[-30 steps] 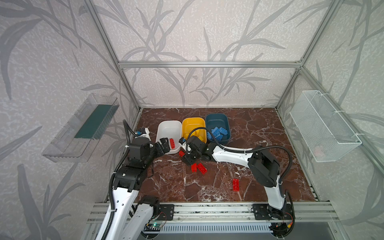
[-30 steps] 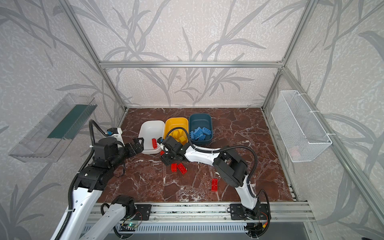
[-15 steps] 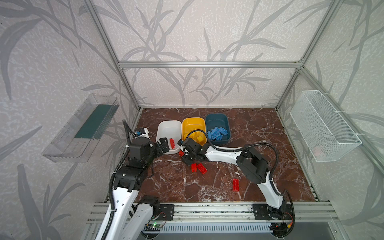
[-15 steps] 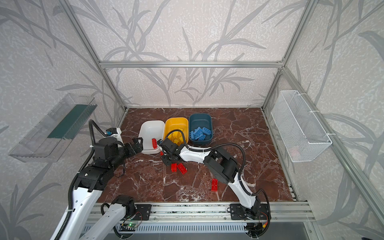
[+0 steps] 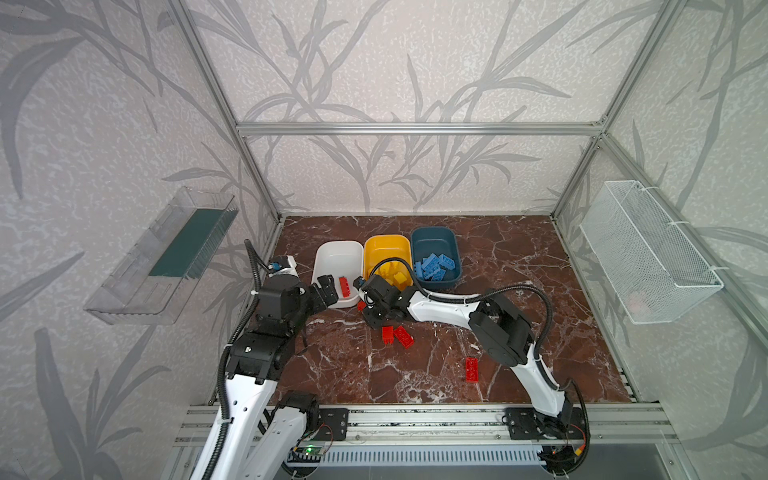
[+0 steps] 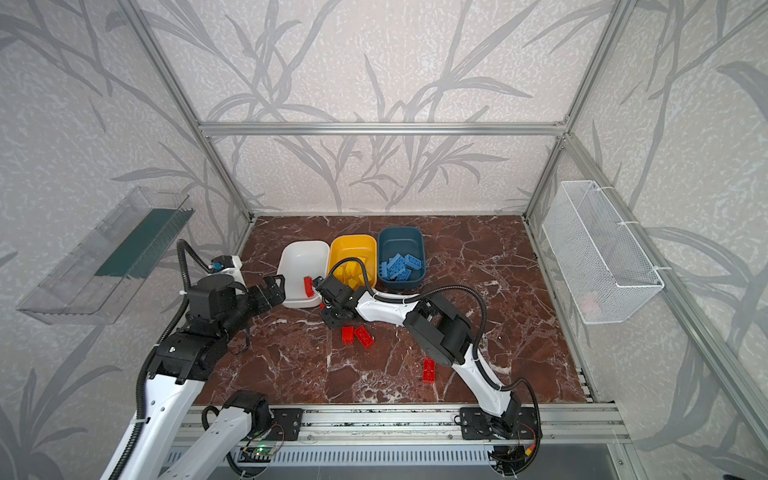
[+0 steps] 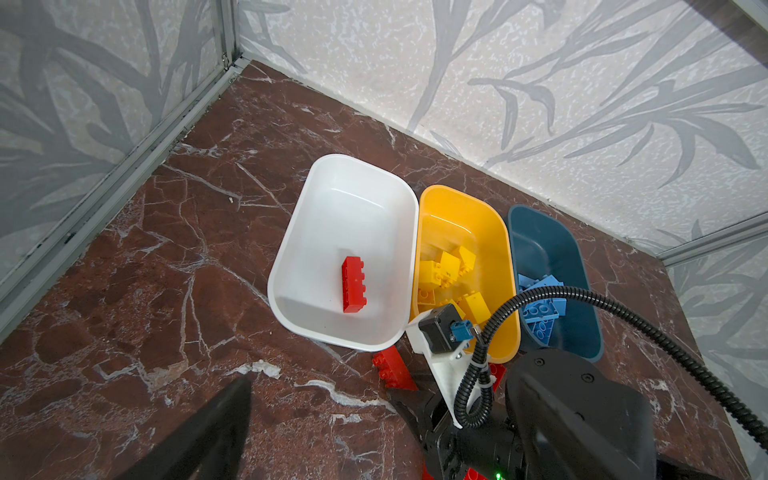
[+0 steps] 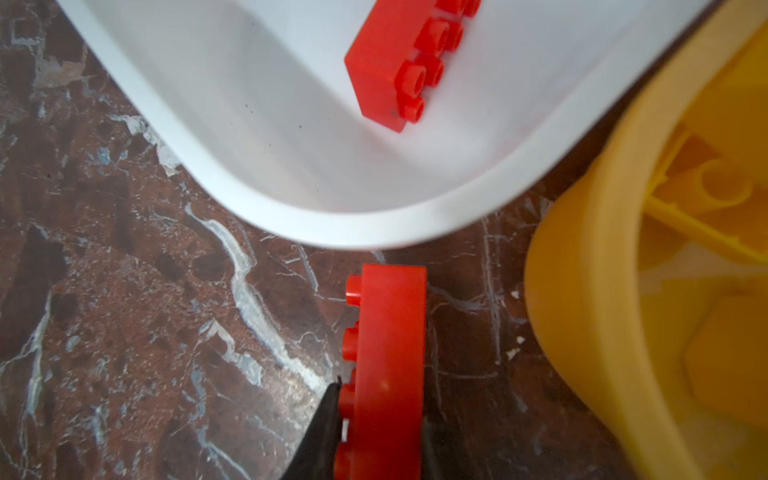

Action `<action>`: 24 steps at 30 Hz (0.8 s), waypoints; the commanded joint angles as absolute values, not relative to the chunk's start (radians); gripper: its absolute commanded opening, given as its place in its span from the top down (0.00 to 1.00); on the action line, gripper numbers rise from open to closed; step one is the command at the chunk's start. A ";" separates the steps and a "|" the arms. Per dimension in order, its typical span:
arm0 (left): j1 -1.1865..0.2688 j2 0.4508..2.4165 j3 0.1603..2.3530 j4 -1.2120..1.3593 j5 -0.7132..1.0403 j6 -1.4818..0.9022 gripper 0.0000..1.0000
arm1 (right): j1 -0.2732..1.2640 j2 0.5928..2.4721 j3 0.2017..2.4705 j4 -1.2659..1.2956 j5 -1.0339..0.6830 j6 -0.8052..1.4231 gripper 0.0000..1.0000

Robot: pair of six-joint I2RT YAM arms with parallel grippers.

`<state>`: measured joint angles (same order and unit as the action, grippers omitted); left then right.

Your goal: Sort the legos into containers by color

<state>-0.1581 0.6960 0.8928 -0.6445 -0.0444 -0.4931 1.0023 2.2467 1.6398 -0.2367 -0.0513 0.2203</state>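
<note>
The white tub holds one red lego. Beside it, the yellow tub holds yellow legos and the dark blue tub holds blue legos. My right gripper is shut on a red lego, low over the floor just in front of the white tub's rim. My left gripper hangs open and empty at that tub's front left corner; both of its fingers show in the left wrist view. Four more red legos lie on the floor: a touching pair, one alone, and one by the yellow tub's front, mostly hidden by my right arm.
A clear plastic tray hangs on the left wall and a white wire mesh basket on the right wall. The right arm's forearm stretches across the floor in front of the yellow and blue tubs. Aluminium frame posts stand at the corners.
My right gripper has closed its jaws on the red lego in front of the white tub, and the right arm's elbow has shifted. The left arm has hardly moved.
</note>
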 commanded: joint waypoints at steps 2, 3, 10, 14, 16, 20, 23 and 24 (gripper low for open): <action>-0.161 0.686 0.904 -0.659 -0.060 -0.495 0.03 | 1.008 2.148 1.602 -0.282 -0.073 0.239 0.85; -0.162 0.684 0.904 -0.659 -0.061 -0.497 0.03 | 1.008 2.121 1.588 -0.279 -0.080 0.239 0.85; -0.162 0.679 0.905 -0.660 -0.067 -0.497 0.03 | 1.005 2.002 1.579 -0.305 -0.138 0.236 0.85; -0.160 0.669 0.908 -0.664 -0.073 -0.500 0.03 | 0.983 2.019 1.628 -0.305 -0.214 0.261 0.85; -0.160 0.667 0.912 -0.672 -0.083 -0.505 0.03 | 0.962 2.052 1.670 -0.304 -0.254 0.284 0.85; -0.160 0.663 0.911 -0.669 -0.084 -0.508 0.03 | 0.917 2.142 1.787 -0.291 -0.352 0.335 0.85; -0.161 0.657 0.908 -0.665 -0.078 -0.508 0.04 | 0.892 2.242 1.926 -0.325 -0.402 0.358 0.85; -0.161 0.658 0.906 -0.666 -0.081 -0.509 0.04 | 0.886 2.279 1.977 -0.343 -0.413 0.363 0.85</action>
<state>-0.1581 0.6689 0.8928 -0.6594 -0.0662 -0.5014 0.9035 2.2017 1.8935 -0.2989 -0.3351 0.3252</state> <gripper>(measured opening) 0.964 0.253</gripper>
